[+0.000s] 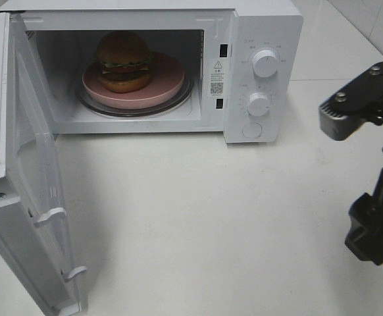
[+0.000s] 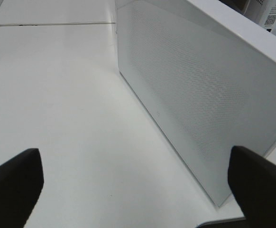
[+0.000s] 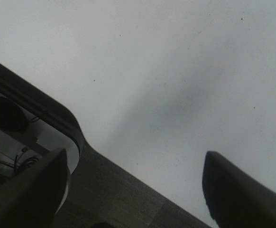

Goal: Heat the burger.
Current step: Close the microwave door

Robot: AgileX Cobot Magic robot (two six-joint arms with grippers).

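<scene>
Inside the microwave (image 1: 264,33) cavity: burger (image 1: 123,61) sits upright on 1 pink plate (image 1: 168,82), a little left of the plate's centre, and the plate rests on the glass turntable (image 1: 89,105). Loading looks done. Door (image 1: 37,171) stands swung wide open toward the front left, so the heating part has not begun as far as I can judge. Both knobs on the control panel, upper knob (image 1: 266,63) and lower knob (image 1: 258,104), are untouched by either arm; their settings are too small to read. Left gripper (image 2: 134,156): 2 fingers spread wide apart, nothing between them, facing the perforated outer face of the door with bare table (image 1: 211,217) beneath; it does not touch the door, and it is not visible in the exterior view. Right gripper (image 3: 135,154): fingers apart as well, empty, hanging over the white table top near its edge; the right arm (image 1: 376,224) shows at the far right of the exterior view, well apart from the microwave. Remaining, by my estimate: push the door shut, most likely with the left arm given its position, then turn a knob to start the heating.
</scene>
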